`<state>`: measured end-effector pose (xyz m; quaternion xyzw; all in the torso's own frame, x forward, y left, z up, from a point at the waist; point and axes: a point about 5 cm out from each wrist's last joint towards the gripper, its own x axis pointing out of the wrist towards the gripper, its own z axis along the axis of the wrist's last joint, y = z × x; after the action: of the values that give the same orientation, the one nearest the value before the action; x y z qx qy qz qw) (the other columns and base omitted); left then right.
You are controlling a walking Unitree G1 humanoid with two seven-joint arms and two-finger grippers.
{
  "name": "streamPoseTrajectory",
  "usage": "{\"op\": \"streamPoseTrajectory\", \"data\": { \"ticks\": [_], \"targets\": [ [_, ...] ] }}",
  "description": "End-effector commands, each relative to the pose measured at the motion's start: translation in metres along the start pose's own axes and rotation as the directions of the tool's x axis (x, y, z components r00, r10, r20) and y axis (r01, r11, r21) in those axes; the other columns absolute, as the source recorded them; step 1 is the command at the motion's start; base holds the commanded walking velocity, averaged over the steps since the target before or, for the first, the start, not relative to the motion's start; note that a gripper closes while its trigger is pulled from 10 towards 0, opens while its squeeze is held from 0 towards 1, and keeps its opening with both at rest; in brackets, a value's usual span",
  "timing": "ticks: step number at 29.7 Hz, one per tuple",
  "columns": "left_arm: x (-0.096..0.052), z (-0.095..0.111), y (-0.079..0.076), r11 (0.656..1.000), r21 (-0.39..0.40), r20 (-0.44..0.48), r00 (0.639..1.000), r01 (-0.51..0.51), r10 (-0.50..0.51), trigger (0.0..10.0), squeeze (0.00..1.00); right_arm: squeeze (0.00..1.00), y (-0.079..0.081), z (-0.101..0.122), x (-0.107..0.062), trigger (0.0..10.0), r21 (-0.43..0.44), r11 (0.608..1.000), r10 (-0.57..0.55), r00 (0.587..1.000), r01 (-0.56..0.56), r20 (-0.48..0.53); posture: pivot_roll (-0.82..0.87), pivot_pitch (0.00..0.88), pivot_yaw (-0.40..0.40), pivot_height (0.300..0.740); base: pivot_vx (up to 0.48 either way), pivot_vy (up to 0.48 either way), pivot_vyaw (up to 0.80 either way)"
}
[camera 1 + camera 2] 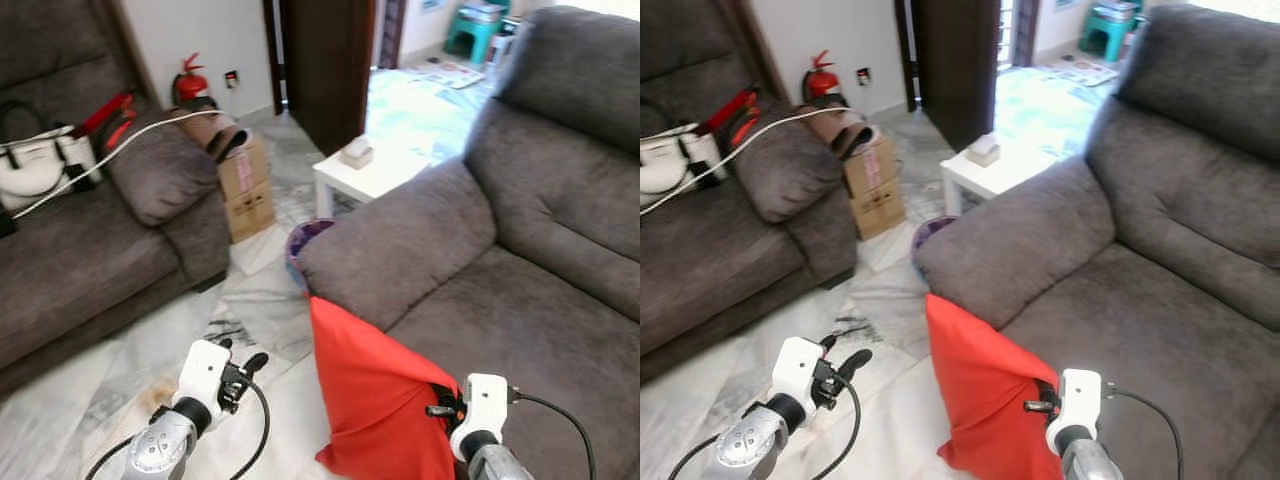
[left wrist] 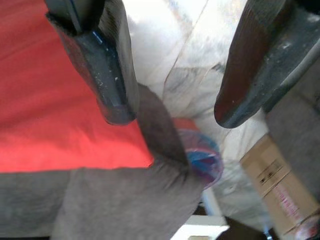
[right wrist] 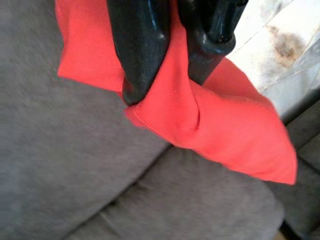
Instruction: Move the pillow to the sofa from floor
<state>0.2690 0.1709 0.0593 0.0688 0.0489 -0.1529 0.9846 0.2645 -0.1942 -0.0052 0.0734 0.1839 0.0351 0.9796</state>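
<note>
A red pillow [image 1: 375, 395] hangs upright at the front edge of the grey sofa [image 1: 480, 290] on my right, its top corner against the armrest. My right gripper [image 3: 167, 87] is shut on a fold of the red pillow [image 3: 220, 130] along its right edge, over the seat cushion. My left gripper [image 2: 170, 112] is open above the marble floor [image 1: 250, 310], to the left of the pillow and apart from it. The left fingers [image 1: 250, 365] show black past the white wrist.
A second grey sofa [image 1: 90, 240] stands at the left with a white handbag [image 1: 35, 165], a red item and a white cable. Cardboard boxes [image 1: 245, 190], a white side table [image 1: 365, 175], a purple bin [image 1: 305, 240] and a fire extinguisher [image 1: 190, 85] lie ahead.
</note>
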Motion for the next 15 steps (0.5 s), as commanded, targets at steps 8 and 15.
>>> {"op": "streamPoseTrajectory", "data": {
  "ticks": [8, 15],
  "targets": [
    [-0.002, 0.0, 0.01, 0.996, 0.069, 0.015, 0.999, -0.052, 0.051, 10.0, 0.0, 0.0, 0.0, 0.012, 0.003, 10.0, 0.005, 1.0, -0.021, 0.998, 0.02, 0.065, 0.0, 0.116, 0.072, 0.74, 0.0, -0.058, -0.76],
    [-0.002, 0.0, 0.015, 0.996, 0.055, 0.017, 0.997, -0.071, 0.07, 10.0, 0.0, 0.0, 0.003, 0.012, 0.005, 10.0, 0.006, 1.0, -0.013, 0.998, 0.013, 0.059, 0.01, 0.112, 0.068, 0.74, 0.0, -0.268, -0.72]
  ]
}}
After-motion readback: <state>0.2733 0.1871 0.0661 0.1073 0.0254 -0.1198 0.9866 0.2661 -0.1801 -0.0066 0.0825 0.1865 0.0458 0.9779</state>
